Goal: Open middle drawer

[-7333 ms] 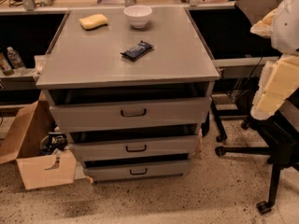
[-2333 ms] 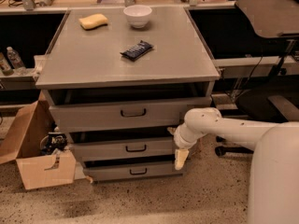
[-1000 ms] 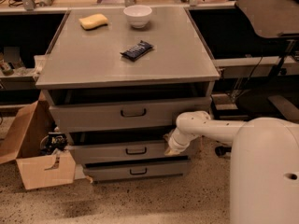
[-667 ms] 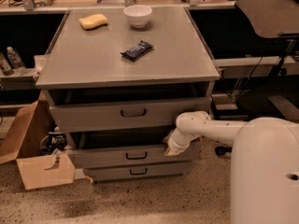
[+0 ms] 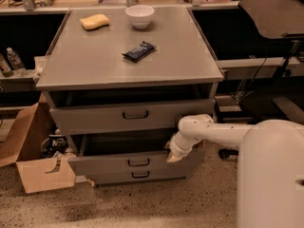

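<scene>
From the lower right a white robot arm (image 5: pixel 223 129) is extended, its gripper (image 5: pixel 173 156) set against the right end of the wide grey metal middle drawer (image 5: pixel 104 165); the gripper is partly open. That drawer is seen drawn partly out, above the slim grey bottom drawer (image 5: pixel 114 177). On the grey cabinet top (image 5: pixel 95 65) beyond are laid a dark wrapped bar (image 5: pixel 138 51), a yellow sponge (image 5: pixel 94 21) and a white bowl (image 5: pixel 139 16).
</scene>
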{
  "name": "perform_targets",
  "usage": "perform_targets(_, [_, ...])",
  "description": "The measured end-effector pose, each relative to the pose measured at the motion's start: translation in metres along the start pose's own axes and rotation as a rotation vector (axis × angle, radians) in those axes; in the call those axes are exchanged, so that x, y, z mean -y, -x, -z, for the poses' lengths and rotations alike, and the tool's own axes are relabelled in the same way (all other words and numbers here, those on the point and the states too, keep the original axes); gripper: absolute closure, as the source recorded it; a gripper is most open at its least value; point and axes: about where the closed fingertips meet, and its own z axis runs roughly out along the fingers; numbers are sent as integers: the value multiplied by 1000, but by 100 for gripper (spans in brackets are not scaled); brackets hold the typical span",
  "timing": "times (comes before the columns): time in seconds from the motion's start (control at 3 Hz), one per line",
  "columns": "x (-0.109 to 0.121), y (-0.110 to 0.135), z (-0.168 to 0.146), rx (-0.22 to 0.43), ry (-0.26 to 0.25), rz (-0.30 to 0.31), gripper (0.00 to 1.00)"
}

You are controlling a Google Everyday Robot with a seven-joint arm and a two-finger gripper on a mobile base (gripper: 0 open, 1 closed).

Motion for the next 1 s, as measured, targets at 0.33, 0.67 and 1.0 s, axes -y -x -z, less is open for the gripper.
perform_targets(0.33, [0, 0, 0, 0, 0, 0, 50])
perform_targets(0.67, [0, 0, 0, 0, 0, 0, 20])
perform_targets(1.0, [0, 0, 0, 0, 0, 0, 0])
